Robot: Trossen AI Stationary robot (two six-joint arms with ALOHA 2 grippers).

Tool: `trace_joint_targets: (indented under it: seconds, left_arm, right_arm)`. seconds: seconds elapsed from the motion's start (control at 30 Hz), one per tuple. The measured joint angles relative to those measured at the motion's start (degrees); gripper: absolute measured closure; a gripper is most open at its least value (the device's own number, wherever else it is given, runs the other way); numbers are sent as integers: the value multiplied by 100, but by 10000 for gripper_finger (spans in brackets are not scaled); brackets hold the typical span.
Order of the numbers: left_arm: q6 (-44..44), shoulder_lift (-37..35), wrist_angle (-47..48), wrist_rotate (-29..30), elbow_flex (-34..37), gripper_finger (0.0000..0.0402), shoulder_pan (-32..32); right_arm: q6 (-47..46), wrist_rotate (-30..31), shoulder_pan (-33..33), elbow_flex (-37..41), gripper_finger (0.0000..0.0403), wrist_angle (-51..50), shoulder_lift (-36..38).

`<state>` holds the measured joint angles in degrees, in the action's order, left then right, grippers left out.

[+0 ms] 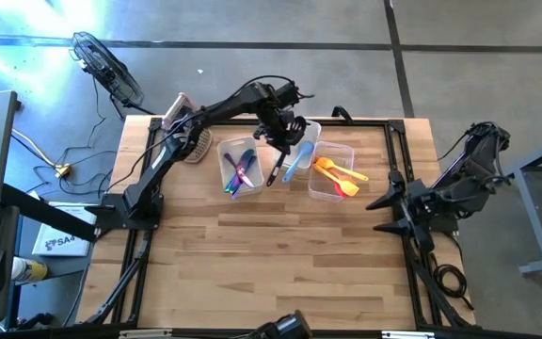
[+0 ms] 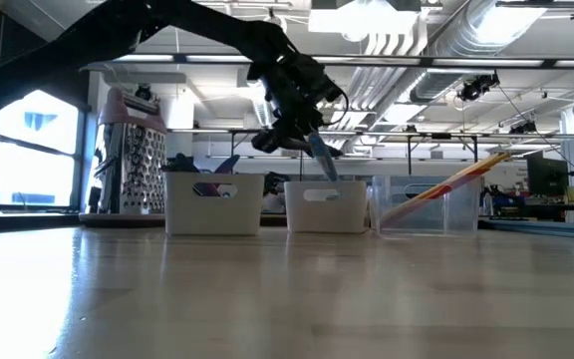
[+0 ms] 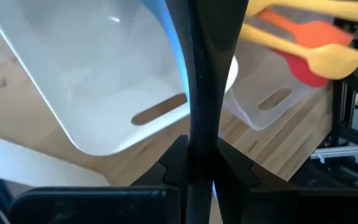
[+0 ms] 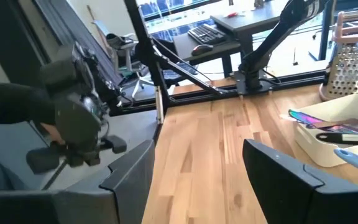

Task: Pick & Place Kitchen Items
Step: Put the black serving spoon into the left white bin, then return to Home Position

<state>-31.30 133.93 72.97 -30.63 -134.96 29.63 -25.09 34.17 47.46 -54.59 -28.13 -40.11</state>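
My left gripper (image 1: 283,132) hangs over the row of three tubs at the table's far side, shut on a slim black utensil (image 1: 274,169). A light-blue utensil (image 1: 297,165) shows right beside it over the white middle tub (image 1: 310,137). The left tub (image 1: 222,174) holds purple and blue utensils (image 1: 240,169). The clear right tub (image 1: 320,191) holds orange, yellow and red ones (image 1: 339,177); their ends stick out over its rim (image 2: 446,184). My right gripper (image 1: 389,202) waits open at the table's right edge. My left gripper (image 3: 201,168) pinches the black utensil's slim shaft (image 3: 201,93) between its two fingers, coming from above. The utensil hangs slanting below the fingers (image 2: 320,158), clear of the table, above the white tub. Whether the blue strip (image 3: 176,56) alongside is held too, I cannot tell.
A pink-topped basket with holes stands just left of the tubs, upright in the low view (image 2: 133,165). A black fan (image 1: 106,66) sits beyond the table's far left corner. The near half of the wooden table (image 1: 271,264) is bare.
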Motion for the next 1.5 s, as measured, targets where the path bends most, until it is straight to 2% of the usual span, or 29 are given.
trace_joint_targets:
  seconds: [0.27,0.53,0.73,1.03,1.27,1.37,1.5]
  left_arm:
    - [71,114,85,-94,0,362,2]
    - [-534,105,96,-678,2,359,112]
    - [-755,105,40,-721,90,305,157]
    - [-759,103,-843,-753,90,295,151]
    - [-557,34,-1049,-1269,59,294,145]
    - [-423,-156,-1068,-1247,9,293,78]
    - [-340,-473,-1277,-847,-3,293,-71]
  right_arm:
    - [-51,170,0,0,164,76,-125]
    - [-59,191,-2,0,164,176,-191]
    - [-216,171,-2,0,164,184,-215]
    - [-232,169,-2,0,164,184,-224]
    - [-227,177,0,0,164,184,-198]
    - [247,383,0,0,164,193,-111]
    - [612,1150,0,-3,164,189,73]
